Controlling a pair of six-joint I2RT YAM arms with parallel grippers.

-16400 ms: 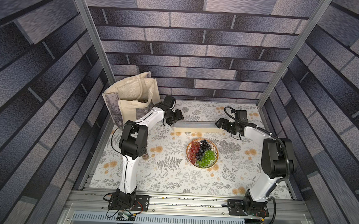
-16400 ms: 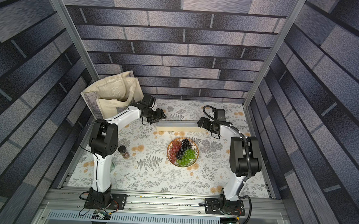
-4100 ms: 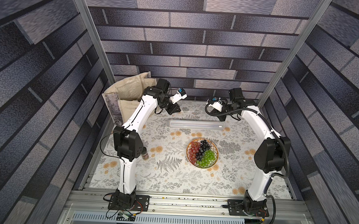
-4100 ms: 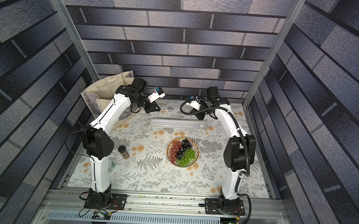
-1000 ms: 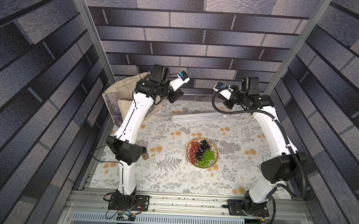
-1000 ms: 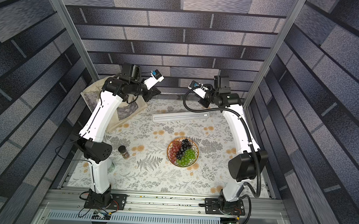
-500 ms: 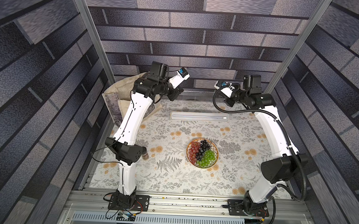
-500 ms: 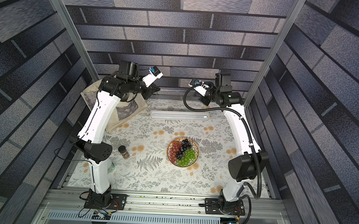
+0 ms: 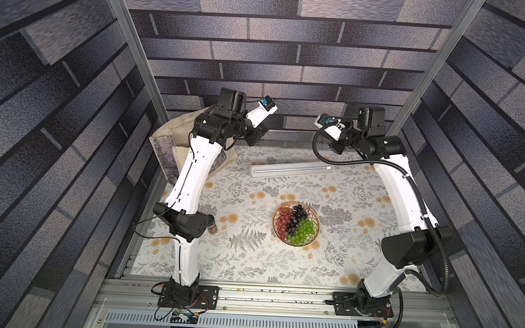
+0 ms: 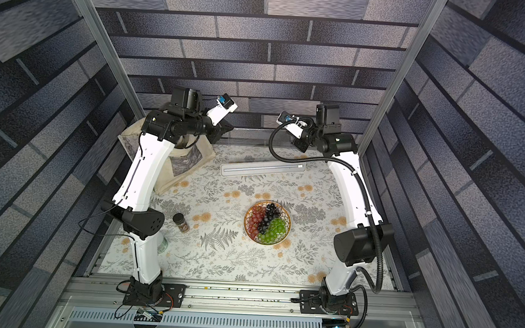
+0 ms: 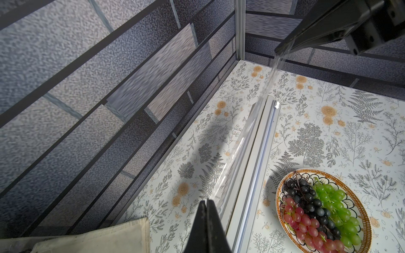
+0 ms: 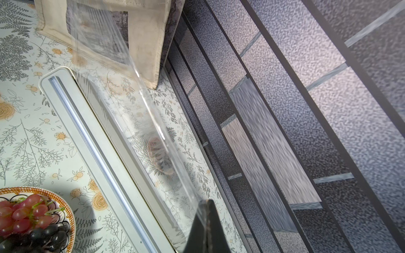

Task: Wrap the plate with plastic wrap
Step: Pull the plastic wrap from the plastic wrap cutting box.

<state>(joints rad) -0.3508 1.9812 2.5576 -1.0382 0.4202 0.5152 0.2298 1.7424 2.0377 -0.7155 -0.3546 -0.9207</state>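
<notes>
Nearest, the plate (image 9: 280,238) of red, dark and green grapes sits uncovered on the floral cloth (image 9: 243,262), with nothing touching it. Beyond it, well apart, the long pale dispenser box (image 9: 291,170) lies flat across the table, a little askew. From the box's far edge the plastic wrap (image 12: 131,114) rises as one clear sheet to both claws, which hang high near the back wall. The left gripper (image 11: 206,202) is pinched together on one top corner of the film, and the right gripper (image 12: 207,202) on the other. In the wrist views neither pair of jaws shows a gap, only film between them. A cloth tote bag (image 9: 176,135) stands in the far left corner.

The step in hand looks like drawing out enough film to span the plate. Done well, both arms would travel together and level, with the top edge taut so the sheet cannot fold and cling to itself. The pull should be even, since the light box may skid or tip. The sheet then needs to come forward over the box and down onto the plate's rim
</notes>
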